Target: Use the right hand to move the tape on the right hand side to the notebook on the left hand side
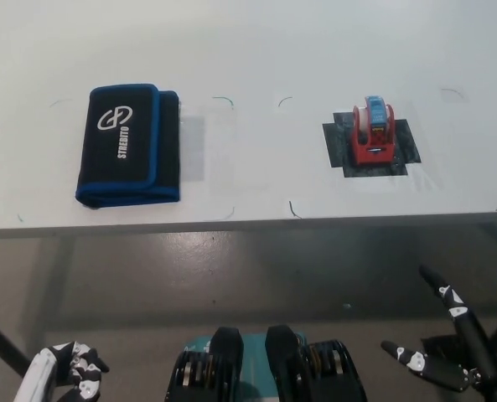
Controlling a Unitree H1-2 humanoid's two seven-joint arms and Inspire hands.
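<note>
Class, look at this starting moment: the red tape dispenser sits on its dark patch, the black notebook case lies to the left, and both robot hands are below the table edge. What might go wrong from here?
1. The tape dispenser is small and stands upright; the black right robot hand may tip it while closing.
2. Rising from below, that hand may strike the table edge.
3. The notebook lies far across; the reach may fall short. The white left robot hand rests low.
</note>
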